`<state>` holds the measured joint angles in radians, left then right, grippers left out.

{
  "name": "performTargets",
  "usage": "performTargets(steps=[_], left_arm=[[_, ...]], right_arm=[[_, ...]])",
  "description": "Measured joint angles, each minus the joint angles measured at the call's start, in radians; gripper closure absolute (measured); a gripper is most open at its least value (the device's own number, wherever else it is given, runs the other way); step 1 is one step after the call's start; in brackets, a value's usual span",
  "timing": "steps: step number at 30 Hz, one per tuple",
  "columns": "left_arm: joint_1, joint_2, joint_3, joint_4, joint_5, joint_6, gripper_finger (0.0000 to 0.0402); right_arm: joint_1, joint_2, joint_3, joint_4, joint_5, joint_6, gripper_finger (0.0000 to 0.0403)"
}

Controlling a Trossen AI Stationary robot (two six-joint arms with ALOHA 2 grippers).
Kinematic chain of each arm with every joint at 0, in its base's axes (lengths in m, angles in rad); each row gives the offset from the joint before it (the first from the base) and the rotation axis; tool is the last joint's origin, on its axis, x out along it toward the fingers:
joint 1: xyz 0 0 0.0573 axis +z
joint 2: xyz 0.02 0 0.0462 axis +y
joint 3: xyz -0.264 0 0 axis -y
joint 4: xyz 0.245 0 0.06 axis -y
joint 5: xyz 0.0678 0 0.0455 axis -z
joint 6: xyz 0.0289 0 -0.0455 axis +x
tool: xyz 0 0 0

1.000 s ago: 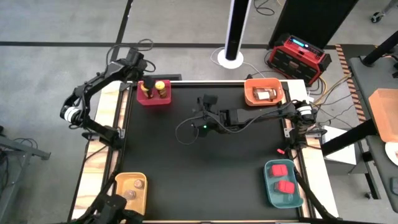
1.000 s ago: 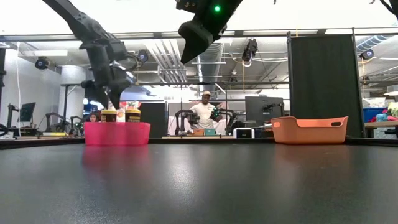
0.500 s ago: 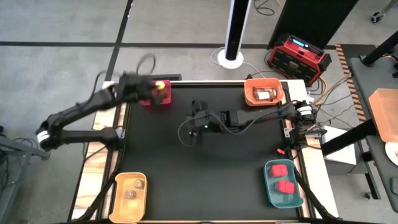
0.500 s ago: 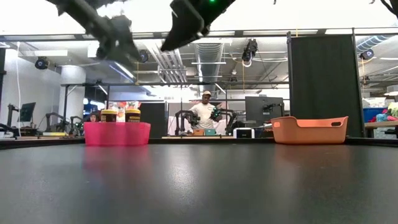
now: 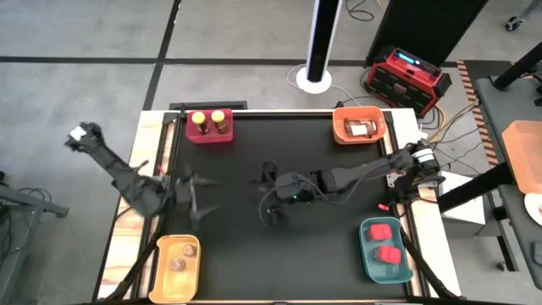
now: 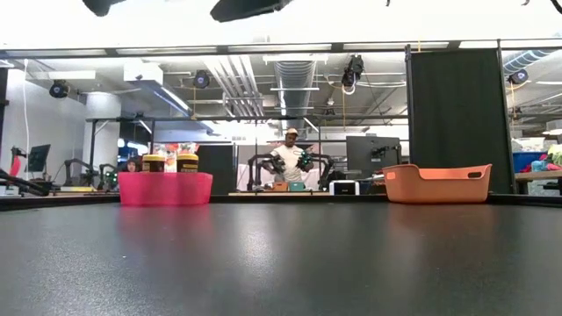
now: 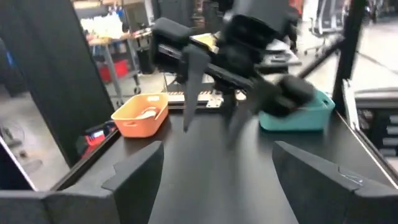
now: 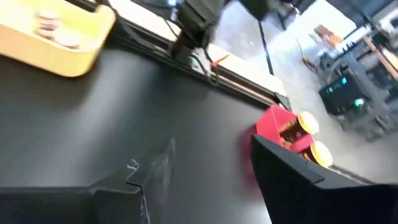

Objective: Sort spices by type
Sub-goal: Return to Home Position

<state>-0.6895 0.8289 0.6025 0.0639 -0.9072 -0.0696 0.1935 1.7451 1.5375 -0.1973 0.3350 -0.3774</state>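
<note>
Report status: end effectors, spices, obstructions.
Left end effector open, empty, over table left side; right end effector open, empty, mid-table. Spices all binned: red bin, orange bin, teal bin, yellow bin. No obstruction seen.

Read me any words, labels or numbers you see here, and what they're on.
No text reads clearly.
Labels on the yellow-lidded jars in the red bin: too small.
Print on the jar in the orange bin: too small.
Lit display on the red box behind the table: blurred.
</note>
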Motion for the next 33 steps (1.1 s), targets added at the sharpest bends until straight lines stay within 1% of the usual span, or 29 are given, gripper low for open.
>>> performTargets(steps=[2,4,6,8,10,12,17,21,23,26,28,33], left_arm=[[-0.112,0.03,0.001,0.0,-0.106,0.015,0.0118],[-0.181,0.051,0.006,0.001,-0.161,0.019,0.0118],[-0.206,0.06,0.009,0.005,-0.159,0.004,0.0118],[-0.196,0.068,0.008,0.006,-0.085,-0.012,0.0121],[-0.165,0.082,-0.004,0.015,0.018,-0.017,0.0125],[-0.124,0.106,-0.023,0.046,0.085,-0.007,0.0128],[-0.019,0.121,-0.084,0.121,0.177,0.026,0.0136],[0.064,0.088,-0.133,0.189,0.226,0.046,0.0142],[0.104,0.072,-0.154,0.202,0.277,0.073,0.0145],[0.166,0.041,-0.181,0.203,0.359,0.103,0.015],[0.209,0.018,-0.199,0.222,0.388,0.107,0.0152],[0.297,-0.023,-0.236,0.208,0.463,0.112,0.0155]], right_arm=[[0.014,-0.027,-0.027,0.0,-0.017,-0.001,0.0212],[0.018,-0.065,-0.068,0.011,-0.069,0.0,0.0218],[0.016,-0.105,-0.121,0.062,-0.119,0.0,0.0225],[0.016,-0.151,-0.185,0.119,-0.144,-0.003,0.0232],[0.016,-0.187,-0.253,0.194,-0.153,-0.015,0.0238],[0.016,-0.222,-0.329,0.259,-0.158,-0.028,0.0245],[0.013,-0.301,-0.513,0.487,-0.16,-0.053,0.0262],[-0.013,-0.345,-0.638,0.643,-0.16,-0.047,0.0277],[-0.026,-0.357,-0.69,0.715,-0.159,-0.038,0.0284],[-0.047,-0.358,-0.741,0.806,-0.159,-0.011,0.0295],[-0.053,-0.352,-0.761,0.834,-0.159,-0.001,0.0301],[-0.056,-0.331,-0.78,0.84,-0.16,-0.001,0.0318]])
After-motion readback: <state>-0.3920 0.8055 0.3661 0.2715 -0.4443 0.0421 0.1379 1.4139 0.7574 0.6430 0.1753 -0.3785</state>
